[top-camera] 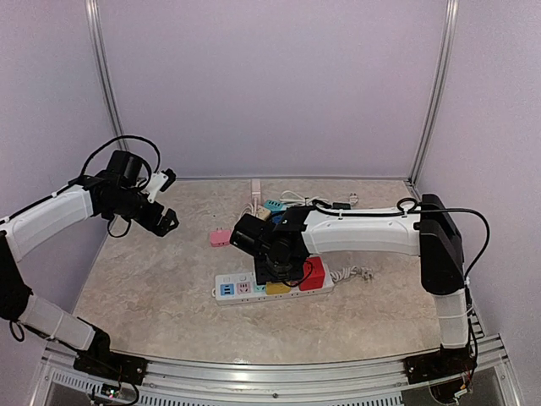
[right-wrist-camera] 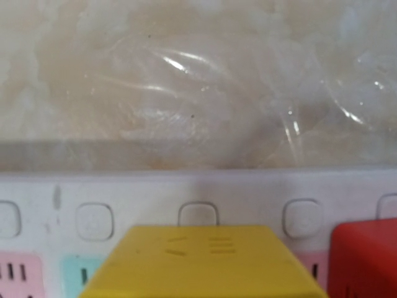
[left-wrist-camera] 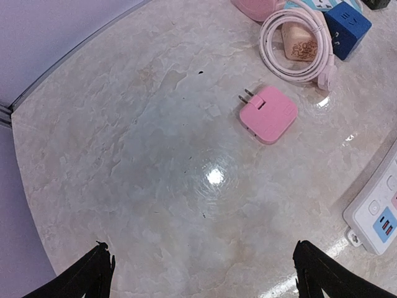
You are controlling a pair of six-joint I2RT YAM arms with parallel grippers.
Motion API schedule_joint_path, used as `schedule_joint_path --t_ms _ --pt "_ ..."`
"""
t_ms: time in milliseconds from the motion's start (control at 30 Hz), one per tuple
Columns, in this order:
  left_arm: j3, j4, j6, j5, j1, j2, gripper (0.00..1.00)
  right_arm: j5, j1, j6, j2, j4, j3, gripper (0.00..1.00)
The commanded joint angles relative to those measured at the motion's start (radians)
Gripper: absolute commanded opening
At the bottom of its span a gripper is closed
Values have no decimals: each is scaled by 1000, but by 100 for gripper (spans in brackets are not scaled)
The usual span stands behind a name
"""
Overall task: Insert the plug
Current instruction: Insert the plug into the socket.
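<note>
A pink charger (left-wrist-camera: 268, 114) lay flat on the marbled desk (left-wrist-camera: 155, 161), prongs bared, near a coiled pale cable (left-wrist-camera: 268, 49) with a blue cube adapter (left-wrist-camera: 347, 22) beside it.

the beige marble-patterned desk (left-wrist-camera: 155, 161) has a smooth, glossy top that mirrors a bright lamp spot. the pink square plastic charger (left-wrist-camera: 270, 115) looks smooth and satin, with two bare metal prongs (left-wrist-camera: 247, 97). the coiled pale pink cable (left-wrist-camera: 291, 59) has a shiny, rubbery skin. the long white plastic power strip (right-wrist-camera: 248, 186) is smooth with a soft sheen and faint smudges. the yellow plastic block plug (right-wrist-camera: 198, 264) looks matt and even; the red plastic block (right-wrist-camera: 366, 257) beside it is smooth too. the silver metal frame rail (top-camera: 254, 372) looks brushed.
</note>
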Motion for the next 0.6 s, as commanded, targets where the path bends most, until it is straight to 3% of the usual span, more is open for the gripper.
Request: schedule_joint_path --t_ms 0,267,367,433,567 --pt "-7 14 -5 -12 8 11 99 -104 -30 -13 217 -101 -129 0" --pt "-5 14 -3 -26 27 13 99 -72 -25 -46 201 -179 -59 0" --pt "-1 12 0 -26 29 15 99 -46 -16 -67 155 -220 11 46" --pt "3 9 0 -25 29 17 99 -17 -7 -80 126 -248 85 67" --pt "11 -1 5 -22 29 21 99 18 8 -115 75 -256 182 80"
